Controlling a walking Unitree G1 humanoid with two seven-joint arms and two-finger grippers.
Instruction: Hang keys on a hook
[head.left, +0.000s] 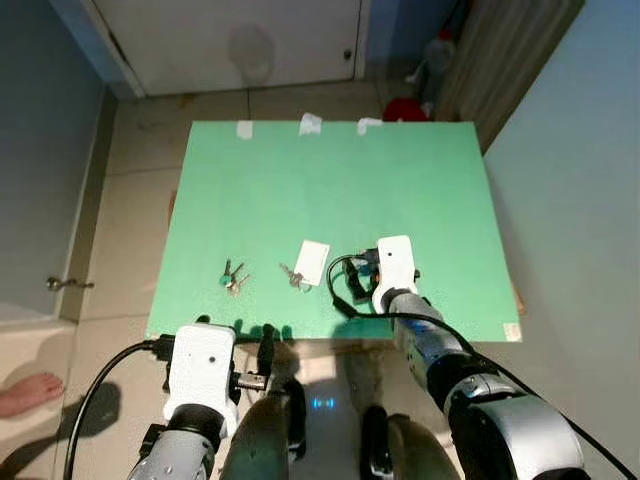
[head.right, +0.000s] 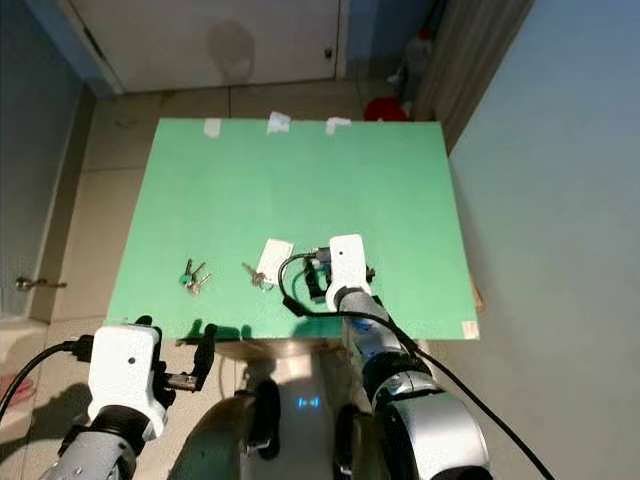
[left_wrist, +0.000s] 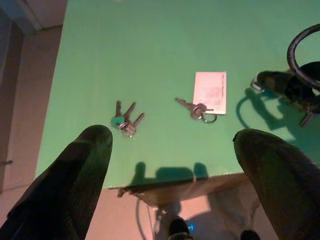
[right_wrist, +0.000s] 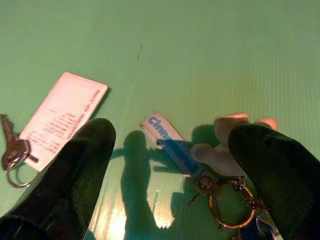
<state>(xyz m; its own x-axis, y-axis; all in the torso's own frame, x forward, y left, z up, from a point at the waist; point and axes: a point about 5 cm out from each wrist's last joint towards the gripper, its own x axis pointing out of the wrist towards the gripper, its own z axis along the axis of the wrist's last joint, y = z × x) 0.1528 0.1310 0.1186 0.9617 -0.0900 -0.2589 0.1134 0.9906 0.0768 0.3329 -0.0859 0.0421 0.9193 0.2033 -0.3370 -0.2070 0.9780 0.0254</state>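
Three sets of keys lie near the front of the green table (head.left: 330, 170). A small bunch with a teal-headed key (head.left: 233, 277) lies at the left. Beside it are keys on a ring (head.left: 293, 277) with a white card tag (head.left: 313, 261). Right of the card lies a keychain with a blue strap (right_wrist: 175, 150), a pale figure (right_wrist: 225, 140) and a metal ring (right_wrist: 230, 207). My right gripper (right_wrist: 175, 137) hovers low over this keychain, open, one finger on each side of it. My left gripper (left_wrist: 172, 165) is open, just off the table's front edge, facing the other two bunches.
White tape scraps (head.left: 310, 124) mark the table's far edge. Behind stand a white door (head.left: 230, 40), a curtain (head.left: 510, 50) and a red object (head.left: 405, 109) on the floor. A person's bare foot (head.left: 28, 393) rests on the floor at the near left, by a door handle (head.left: 68, 284).
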